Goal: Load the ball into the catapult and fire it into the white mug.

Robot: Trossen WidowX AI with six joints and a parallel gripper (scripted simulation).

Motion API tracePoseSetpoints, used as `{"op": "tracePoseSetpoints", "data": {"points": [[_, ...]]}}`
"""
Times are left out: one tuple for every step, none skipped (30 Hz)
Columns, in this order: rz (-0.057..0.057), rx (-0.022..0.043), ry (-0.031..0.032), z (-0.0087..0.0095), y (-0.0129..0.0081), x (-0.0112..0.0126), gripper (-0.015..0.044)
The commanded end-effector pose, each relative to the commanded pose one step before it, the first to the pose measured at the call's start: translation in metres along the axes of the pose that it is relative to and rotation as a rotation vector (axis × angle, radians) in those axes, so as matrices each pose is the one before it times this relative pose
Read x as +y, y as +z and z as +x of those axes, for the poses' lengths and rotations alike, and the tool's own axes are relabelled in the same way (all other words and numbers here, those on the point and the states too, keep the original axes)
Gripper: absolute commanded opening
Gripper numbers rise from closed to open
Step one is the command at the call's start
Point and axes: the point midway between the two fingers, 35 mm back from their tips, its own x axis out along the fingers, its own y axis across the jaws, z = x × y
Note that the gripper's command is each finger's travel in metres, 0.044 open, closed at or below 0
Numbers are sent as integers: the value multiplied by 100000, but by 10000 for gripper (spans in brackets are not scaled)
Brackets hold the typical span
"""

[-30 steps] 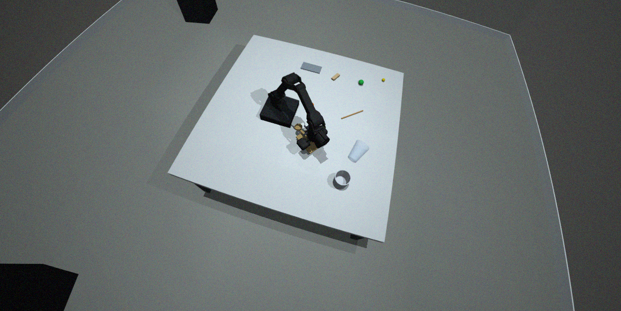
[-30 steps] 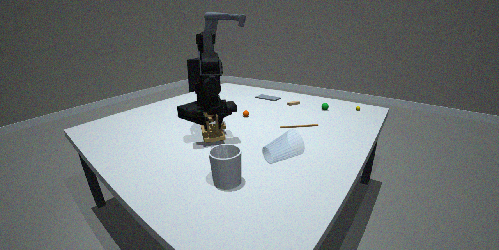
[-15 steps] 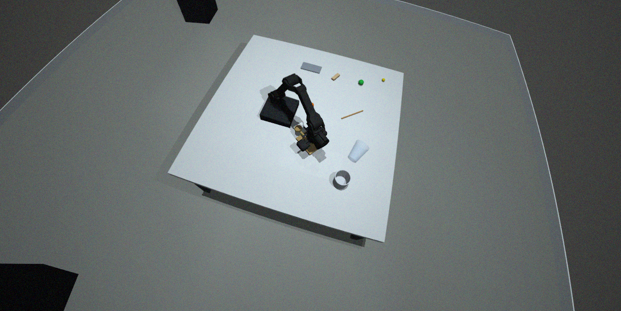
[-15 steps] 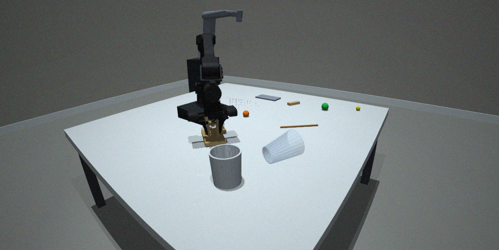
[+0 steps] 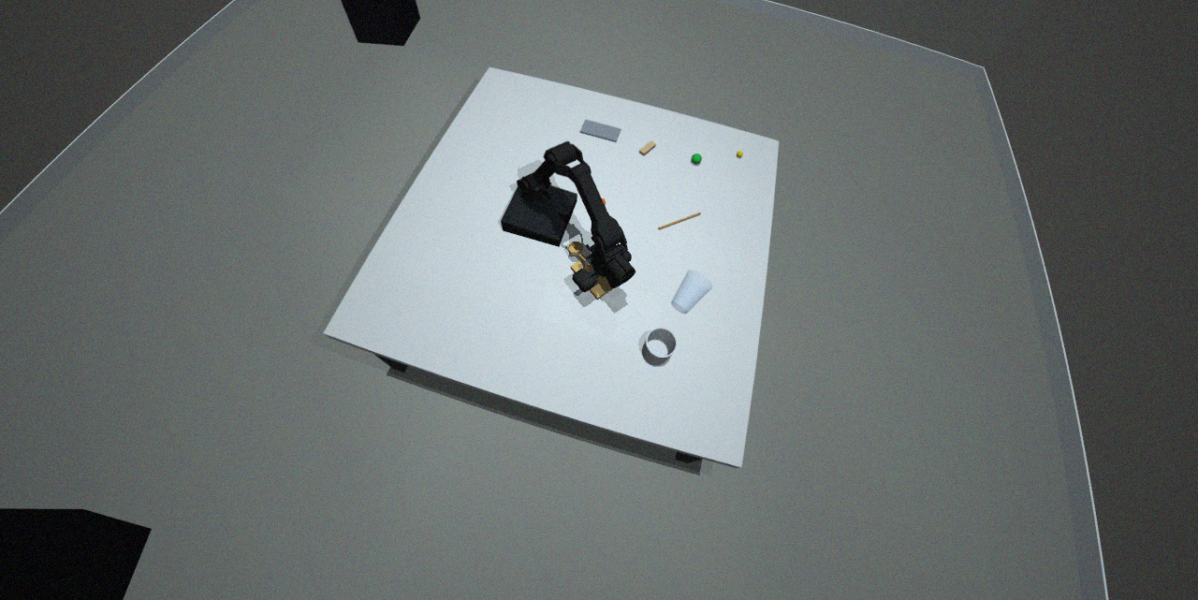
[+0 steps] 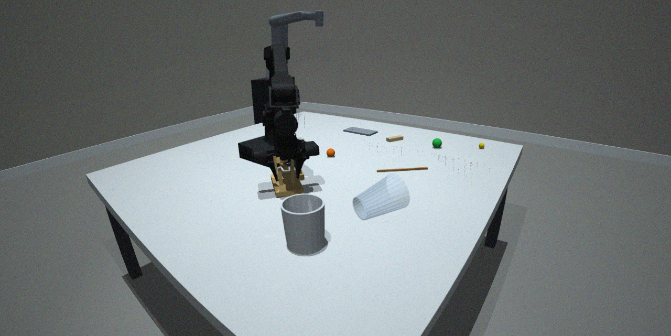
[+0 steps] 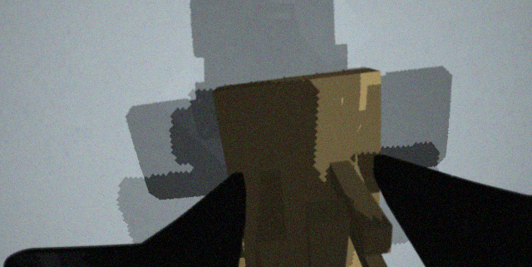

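The wooden catapult [image 5: 598, 289] [image 6: 288, 186] [image 7: 291, 134] stands on the white table [image 5: 469, 319] [image 6: 196, 221] in front of the arm's base. My gripper [image 5: 591, 278] [image 6: 287, 170] [image 7: 308, 174] is low over it, with one finger on each side of its frame; the fingers stand open and do not clamp it. The white mug [image 5: 658, 345] [image 6: 303, 228] stands upright in front of the catapult. An orange ball [image 6: 331, 152] lies on the table beside the arm's base. I cannot tell whether a ball sits in the catapult.
A ribbed white cup [image 5: 691, 291] [image 6: 380, 196] lies on its side right of the mug. A thin stick [image 5: 679, 221] [image 6: 402, 169], a green ball [image 5: 695, 158] [image 6: 436, 142], a yellow ball [image 5: 738, 153] [image 6: 481, 145], a wooden block [image 5: 647, 148] [image 6: 394, 138] and a grey slab [image 5: 601, 128] [image 6: 360, 131] lie farther back.
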Motion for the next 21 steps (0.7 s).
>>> {"op": "tracePoseSetpoints", "data": {"points": [[-14,130,-22,-236,33,-4,367],[0,-25,-4,-802,125,-10,394],[0,-37,-7,-1351,159,-14,420],[1,-36,-8,-1693,108,-12,440],[1,-26,-8,-1711,10,-6,440],[2,-16,-8,-1718,-90,0,440],[2,-5,-6,-1390,-145,5,440],[2,0,-3,-834,-119,5,440],[1,1,-1,-278,-45,2,440],[0,0,0,0,0,0,440],[435,-1472,-178,899,372,-53,440],[0,0,0,0,0,0,440],[0,0,0,0,0,0,440],[0,0,0,0,0,0,440],[0,0,0,0,0,0,440],[-27,377,96,-78,-199,-11,440],[-66,942,244,-193,-499,-25,440],[-26,377,99,-75,-201,-9,440],[0,-2,1,263,22,-1,440],[-1,-5,4,788,50,-2,440],[-1,-3,6,1311,34,0,440]]}}
